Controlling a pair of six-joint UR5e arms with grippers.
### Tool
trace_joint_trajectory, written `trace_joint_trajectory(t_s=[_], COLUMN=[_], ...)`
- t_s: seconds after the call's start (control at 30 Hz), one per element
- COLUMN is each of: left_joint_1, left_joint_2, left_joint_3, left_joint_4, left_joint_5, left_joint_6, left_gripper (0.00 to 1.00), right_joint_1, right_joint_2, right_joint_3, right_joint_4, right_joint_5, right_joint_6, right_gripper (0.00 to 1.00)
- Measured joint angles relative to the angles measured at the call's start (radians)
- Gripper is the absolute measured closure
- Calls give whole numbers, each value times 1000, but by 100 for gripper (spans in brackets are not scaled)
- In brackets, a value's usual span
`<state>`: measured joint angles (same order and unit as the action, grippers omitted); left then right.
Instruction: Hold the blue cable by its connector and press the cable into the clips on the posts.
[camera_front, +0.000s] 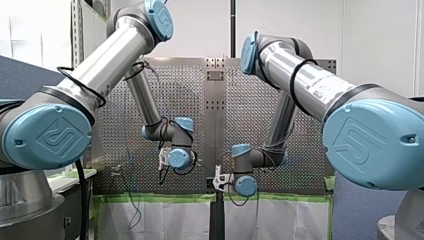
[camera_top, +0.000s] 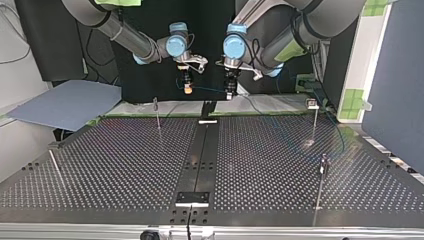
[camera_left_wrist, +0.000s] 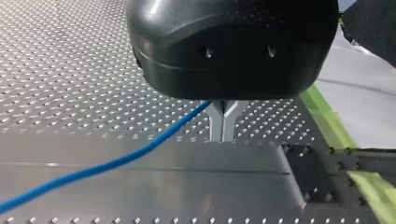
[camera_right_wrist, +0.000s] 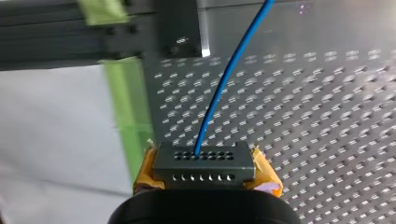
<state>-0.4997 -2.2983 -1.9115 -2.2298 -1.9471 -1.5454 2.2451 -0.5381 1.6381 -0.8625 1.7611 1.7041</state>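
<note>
**Right claw** (camera_right_wrist: 205, 175): Yellow pads closed on both sides of the grey connector (camera_right_wrist: 203, 161). The hold looks square.

**Blue cable** (camera_right_wrist: 223, 84): It leaves the connector's face and runs ahead over the perforated table (camera_right_wrist: 327, 116). In the top view it spans the short gap between my two claws, up in the air above the table's far edge. Where it goes beyond my left claw is too faint to follow.

**Left claw** (camera_left_wrist: 223, 122): Metal fingers pinched narrow on the cable, a little way along from the connector. The cable trails off to one side, clear of the table.

**Posts, top view:**
- far-left post (camera_top: 158, 116)
- far-right post (camera_top: 314, 122)
- near-right post (camera_top: 320, 187)

The clips (camera_top: 312, 103) sit at their tips. They are small, and as far as I can tell none has the cable in it.

**Done:** The connector is in hand, and the cable is caught at a second point and lifted.

**Left, by my judgement:** All of the pressing. The cable has to be carried out over the table, lined up with each clip and pushed in, post by post. Both claws hang at the far edge, well apart from every post.
</note>
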Motion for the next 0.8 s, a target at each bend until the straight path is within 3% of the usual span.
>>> trace_joint_trajectory(t_s=[0.13,0.27,0.57,0.7,0.8], left_joint_1=[-14,-32,-77,-101,-124], left_joint_2=[-39,-73,-148,-162,-180], left_joint_3=[9,31,73,95,117], left_joint_4=[34,45,49,44,27], left_joint_5=[-1,-3,-22,-27,-35], left_joint_6=[1,7,18,18,18], left_gripper=[100,100,100,100,100], right_joint_1=[-17,-46,-125,-161,-187], right_joint_2=[28,41,9,-23,-49], right_joint_3=[36,68,148,184,211], right_joint_4=[-36,-68,-148,-184,-211], right_joint_5=[-5,-14,-79,-114,-141], right_joint_6=[17,21,-24,-25,-15], right_gripper=[98,98,98,98,98])
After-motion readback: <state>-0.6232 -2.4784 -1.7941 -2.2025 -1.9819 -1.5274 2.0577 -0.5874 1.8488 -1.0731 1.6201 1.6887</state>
